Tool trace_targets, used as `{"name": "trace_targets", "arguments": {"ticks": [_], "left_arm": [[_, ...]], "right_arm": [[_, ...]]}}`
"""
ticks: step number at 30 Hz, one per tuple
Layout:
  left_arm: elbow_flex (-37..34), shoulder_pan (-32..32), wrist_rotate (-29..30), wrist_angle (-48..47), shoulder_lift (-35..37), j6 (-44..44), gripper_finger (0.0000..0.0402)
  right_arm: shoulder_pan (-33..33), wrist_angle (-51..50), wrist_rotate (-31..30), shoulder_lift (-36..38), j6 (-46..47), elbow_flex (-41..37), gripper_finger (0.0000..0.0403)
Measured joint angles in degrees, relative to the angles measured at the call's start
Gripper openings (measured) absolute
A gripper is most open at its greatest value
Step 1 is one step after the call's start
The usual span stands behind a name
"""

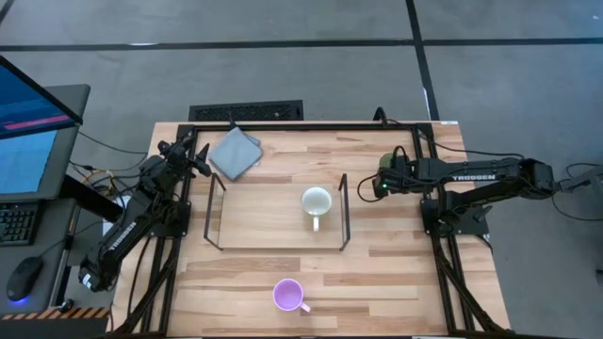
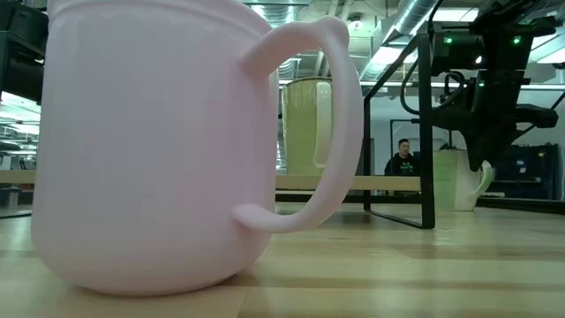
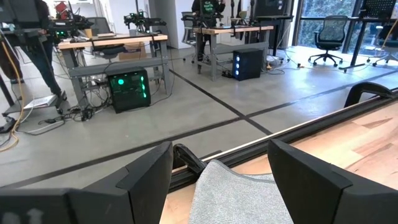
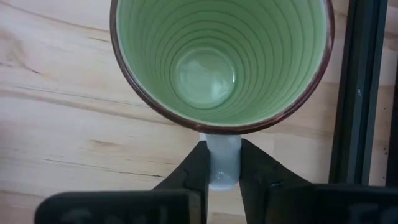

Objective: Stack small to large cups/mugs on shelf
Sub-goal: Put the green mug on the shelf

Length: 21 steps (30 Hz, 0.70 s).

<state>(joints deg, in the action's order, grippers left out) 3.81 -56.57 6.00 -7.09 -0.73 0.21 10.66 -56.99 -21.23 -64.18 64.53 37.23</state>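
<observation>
We note the cream mug (image 1: 317, 201) on the shelf (image 1: 343, 212). Right gripper (image 4: 222, 168) jaws clamp the green mug (image 4: 221, 62) handle; purple mug (image 1: 287, 296) unstacked. Left gripper (image 3: 221, 168) jaws wide, empty.

This is a robotics lab or engineering workspace, not a home. The wooden counter (image 1: 283, 273) sits inside a black metal frame on a grey concrete floor (image 1: 283, 56) marked with dark lines. A monitor (image 1: 33, 127), keyboard (image 1: 14, 221) and mouse (image 1: 24, 278) stand just beside the rig. The left wrist view looks out over more workbenches (image 3: 112, 43) loaded with equipment, a computer tower lit green (image 3: 129, 90), loose cables on the floor, and office chairs (image 3: 329, 34) by tall windows. In the low view, exposed ducts (image 2: 388, 31) run along the ceiling, and a person (image 2: 403, 159) sits beyond the table.
</observation>
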Motion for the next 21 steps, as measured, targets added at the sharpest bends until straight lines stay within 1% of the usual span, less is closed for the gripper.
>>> {"name": "trace_targets", "arguments": {"ticks": [6,21], "left_arm": [[0.0,0.0,0.0,0.0,0.0,0.0,0.0254],[0.0,0.0,0.0,0.0,0.0,0.0,0.0254]], "right_arm": [[0.0,0.1,0.0,0.0,1.6,0.0,0.0074],[0.0,0.2,0.2,0.0,1.5,0.0,0.007]]}}
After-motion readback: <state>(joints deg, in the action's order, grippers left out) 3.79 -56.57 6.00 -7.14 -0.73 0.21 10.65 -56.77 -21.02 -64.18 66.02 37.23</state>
